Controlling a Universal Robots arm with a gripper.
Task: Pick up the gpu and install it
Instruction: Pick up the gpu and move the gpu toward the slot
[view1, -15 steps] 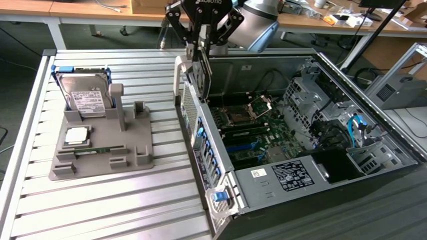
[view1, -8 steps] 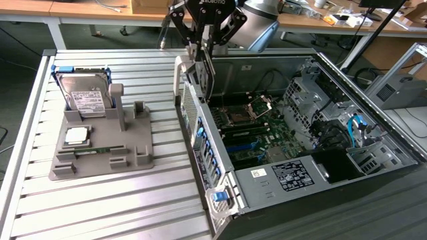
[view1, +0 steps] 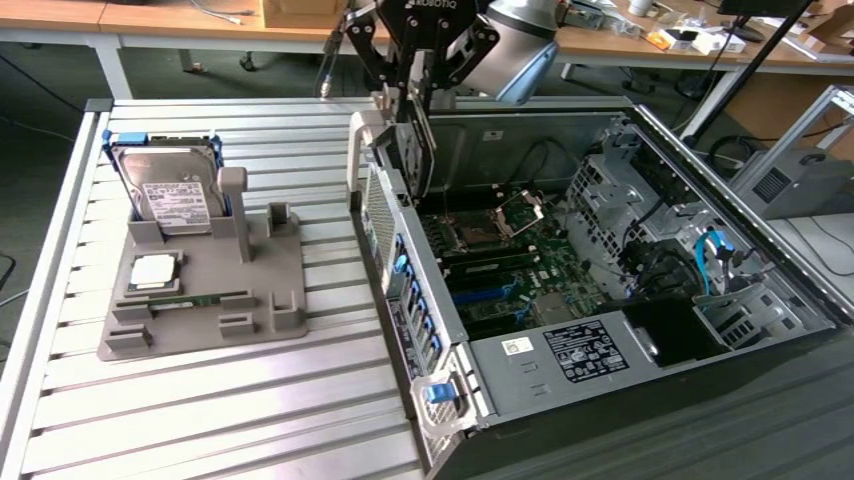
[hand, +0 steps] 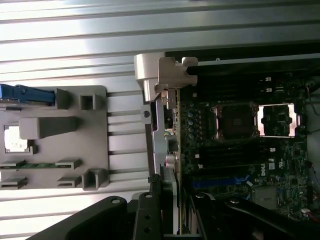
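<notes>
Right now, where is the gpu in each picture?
Exterior view: gpu hangs edge-on in the gripper, above the case wall.
Wrist view: gpu extends from the gripper, silver end farthest, along the case wall.
Shared landmark: the square processor socket.

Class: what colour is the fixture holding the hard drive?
Grey; the fixture shows best in the exterior view.

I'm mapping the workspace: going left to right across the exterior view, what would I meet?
In order: hard drive → gpu, gripped in the claw → CPU socket → blue cables.
</notes>
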